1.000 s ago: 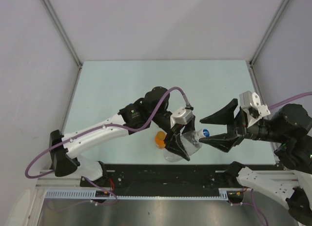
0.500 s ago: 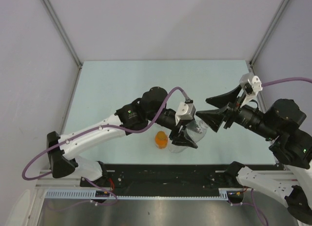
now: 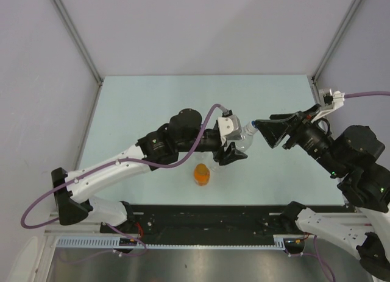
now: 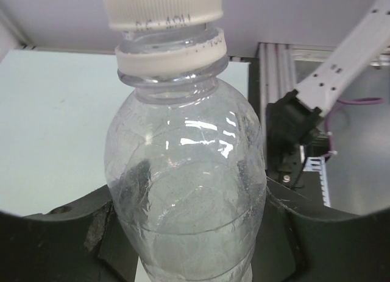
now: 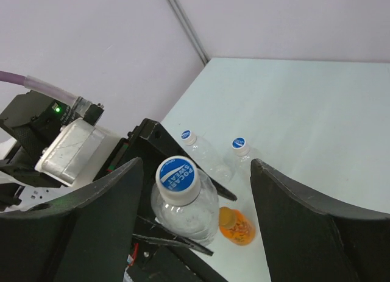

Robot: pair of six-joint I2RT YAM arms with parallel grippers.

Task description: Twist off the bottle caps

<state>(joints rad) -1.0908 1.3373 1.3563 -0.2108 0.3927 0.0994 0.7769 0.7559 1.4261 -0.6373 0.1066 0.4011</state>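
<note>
Clear plastic is filling the left wrist view, where the small clear plastic bottle (image 4: 189,190) is sitting clamped in the left gripper (image 4: 189,228). The gripper's two black fingers (image 4: 79,233) are pressing on opposite sides of the bottle's body, closed only as far as it allows. This held bottle is hanging tilted above the pale green table (image 3: 140,105), its neck pointing toward the right arm. On that neck, just above the white collar ring (image 4: 170,53), the round blue-topped screw cap with white lettering (image 5: 175,173) is sitting in place. The right gripper (image 5: 196,166) is spreading wide and gripping nothing. Its fingers are flanking the held bottle's cap, one on each side, and neither seems to be touching it.

Below the held bottle, toward the arm bases, the short orange plastic bottle (image 3: 202,174) is standing on the table, wearing its plain orange cap (image 5: 226,216). Beyond the held bottle in the right wrist view, a second clear plastic bottle (image 5: 207,155) and a third clear plastic bottle (image 5: 241,158) are resting on the table, both blue-capped.
</note>
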